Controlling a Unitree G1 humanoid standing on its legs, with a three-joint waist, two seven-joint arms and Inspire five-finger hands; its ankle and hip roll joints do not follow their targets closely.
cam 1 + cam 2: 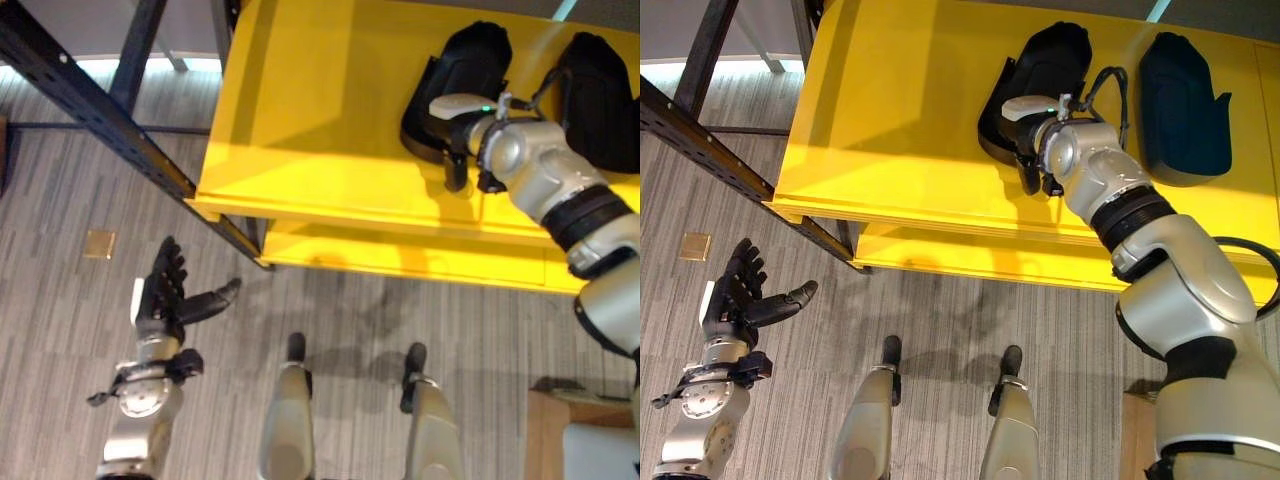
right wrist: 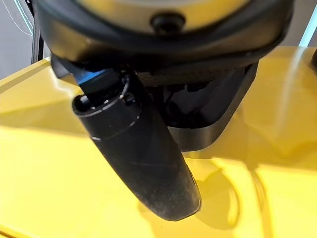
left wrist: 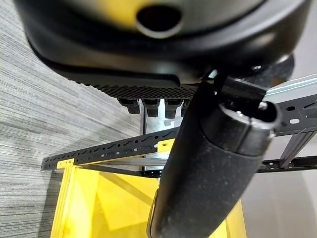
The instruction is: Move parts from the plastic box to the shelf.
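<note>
While the right arm reaches over the yellow shelf (image 1: 890,120), the right hand (image 1: 1032,135) sits on top of a black moulded part (image 1: 1045,60) lying on the shelf's top level. Its thumb hangs down past the part's near edge, just above the yellow surface; the fingers are tucked over the part, and I cannot tell whether they grip it or just rest there. A second black part (image 1: 1180,105) lies on the same level, just to the right of the first, apart from it and untouched. Below the top level, a lower yellow shelf level (image 1: 970,262) juts out. Down at lower left, the left hand (image 1: 160,295) hovers over the grey striped floor (image 1: 60,340), fingers straight and spread, thumb out to the side, holding nothing. Dark metal rack beams (image 1: 90,115) run diagonally past it.
</note>
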